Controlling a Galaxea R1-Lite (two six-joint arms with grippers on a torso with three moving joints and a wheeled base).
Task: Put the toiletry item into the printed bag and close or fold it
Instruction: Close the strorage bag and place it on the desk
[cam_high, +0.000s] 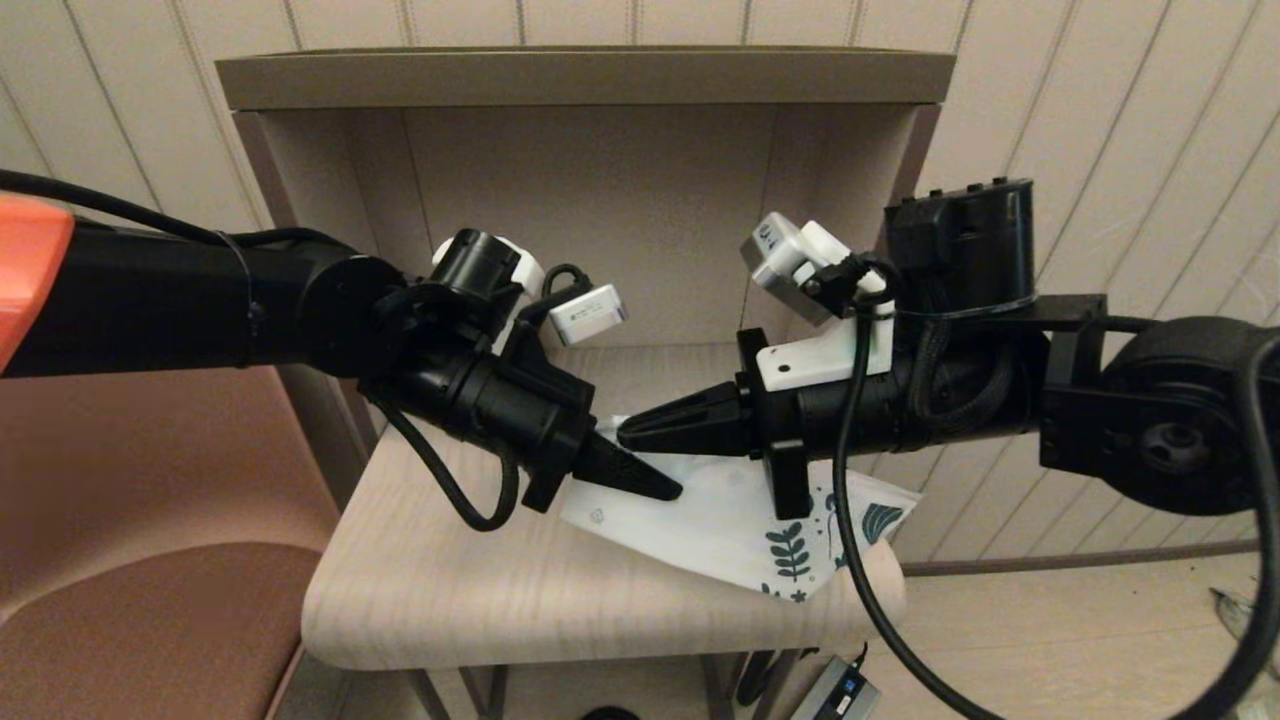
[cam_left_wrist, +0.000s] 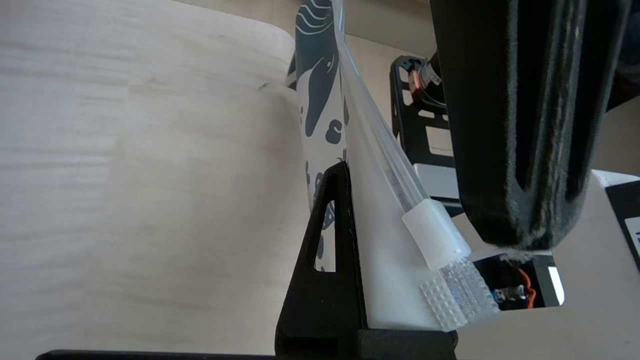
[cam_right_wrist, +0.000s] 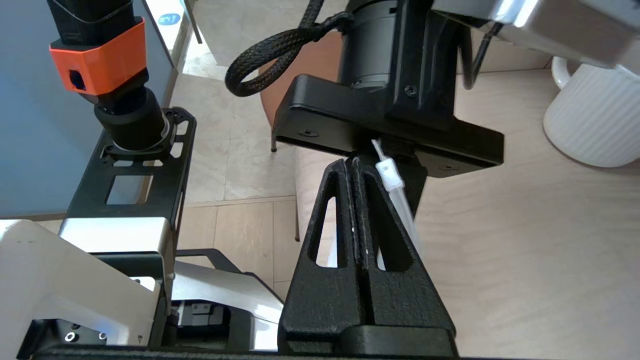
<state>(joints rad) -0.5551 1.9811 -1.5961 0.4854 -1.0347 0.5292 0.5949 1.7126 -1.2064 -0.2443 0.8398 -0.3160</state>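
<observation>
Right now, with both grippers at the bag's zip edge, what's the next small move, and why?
Probably open the right gripper and shift it onto the white zip slider. The left gripper holds the zip edge of the printed bag raised, while the right one is shut just beside the slider, not on it. The toiletry item is out of sight, perhaps already inside.

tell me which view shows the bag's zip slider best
The left wrist view: the slider sits close up on the bag. The right wrist view shows it small and partly hidden; the head view hides it behind the pincers.
</observation>
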